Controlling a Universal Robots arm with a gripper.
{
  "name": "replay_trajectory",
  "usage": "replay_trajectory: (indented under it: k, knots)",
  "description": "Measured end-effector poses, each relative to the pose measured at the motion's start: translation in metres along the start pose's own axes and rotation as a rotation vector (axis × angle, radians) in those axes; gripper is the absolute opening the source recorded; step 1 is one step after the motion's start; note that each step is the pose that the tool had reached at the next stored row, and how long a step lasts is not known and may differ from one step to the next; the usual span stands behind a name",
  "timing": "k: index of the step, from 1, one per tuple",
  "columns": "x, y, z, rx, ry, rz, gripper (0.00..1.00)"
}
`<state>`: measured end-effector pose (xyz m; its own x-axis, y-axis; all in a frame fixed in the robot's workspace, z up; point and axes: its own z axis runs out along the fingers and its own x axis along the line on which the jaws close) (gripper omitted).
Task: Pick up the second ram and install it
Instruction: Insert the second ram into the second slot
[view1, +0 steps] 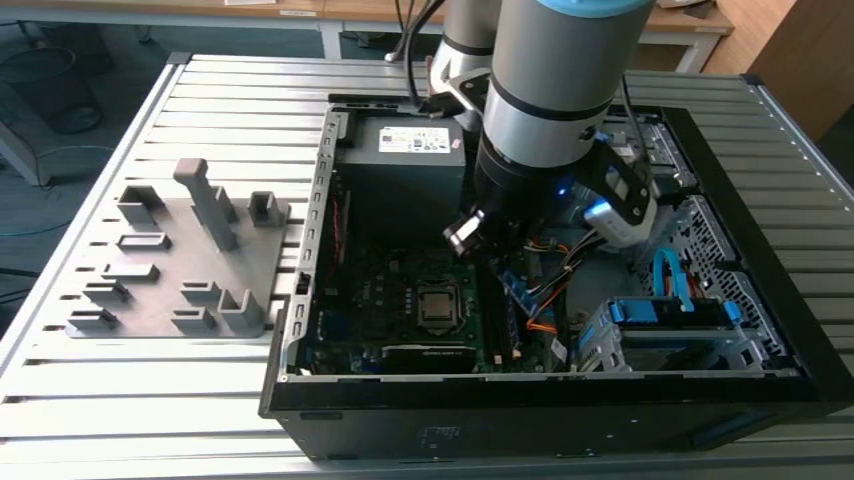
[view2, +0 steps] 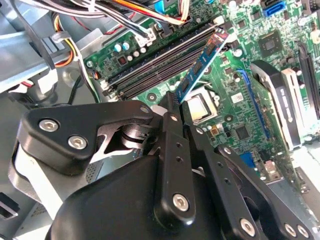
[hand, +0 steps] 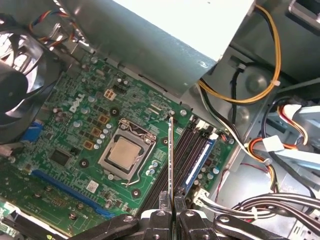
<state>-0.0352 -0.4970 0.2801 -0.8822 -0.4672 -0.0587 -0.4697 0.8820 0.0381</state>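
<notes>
The second ram (hand: 171, 150) in gripper (hand: 172, 202), inside computer case (view1: 304, 300) (over motherboard (view1: 387, 290))

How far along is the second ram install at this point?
Done: the pick-up. The gripper is shut on the ram, held inside the open case.
In hand: the ram hangs over the motherboard, near the slots and at an angle to them, not in one.
Left: seating it. The ram is not yet lined up with a slot or pressed in.
</notes>
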Motion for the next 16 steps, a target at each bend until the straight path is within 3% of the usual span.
replay_trajectory:
  k: [16]
  knots:
    - [0.0000,0.0000,0.0002,0.0107,-0.0007,0.092,0.14]
